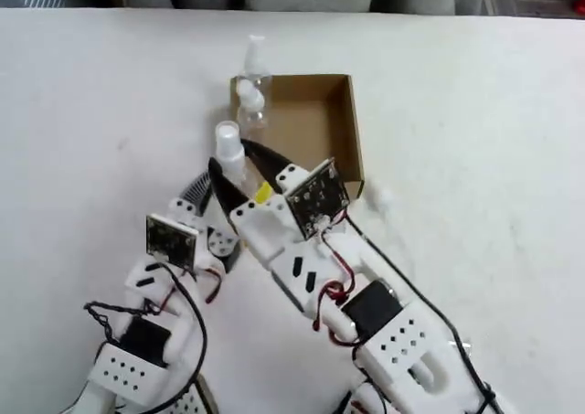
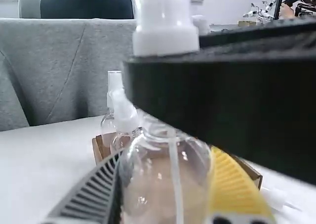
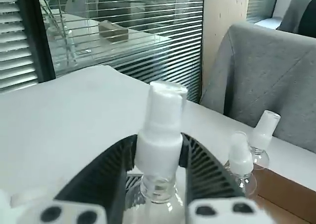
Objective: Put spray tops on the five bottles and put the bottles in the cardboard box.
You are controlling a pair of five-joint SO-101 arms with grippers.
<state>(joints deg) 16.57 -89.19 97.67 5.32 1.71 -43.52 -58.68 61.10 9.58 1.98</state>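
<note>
Standing upright just off the near-left corner of the cardboard box (image 1: 311, 135) is the bottle (image 2: 163, 184), clear body w/ a white spray top (image 3: 165, 105) sitting on its neck. Down low the left gripper (image 1: 228, 187) is clamped on the body, grey finger on one side, yellow finger on the other, both touching the plastic afaict. Higher up the right gripper (image 3: 159, 150) is pinched on the lower part of the spray top, black fingers pressed against it from both sides, right above the other gripper's fingers. Can't tell if the base touches the table (image 1: 475, 112) or hangs a bit over it, the arms block that. Farther back, a second bottle (image 1: 251, 103) w/ its top on stands at the box's left wall and looks to be inside. A third bottle (image 1: 255, 56), also topped, is by the far-left corner, inside or just outside idk. On the table just beside the box's near-right corner lies a small white piece (image 1: 379, 195), too tiny to say what it is. Both arms sit side by side at the near edge, angled in toward that one corner.
</note>
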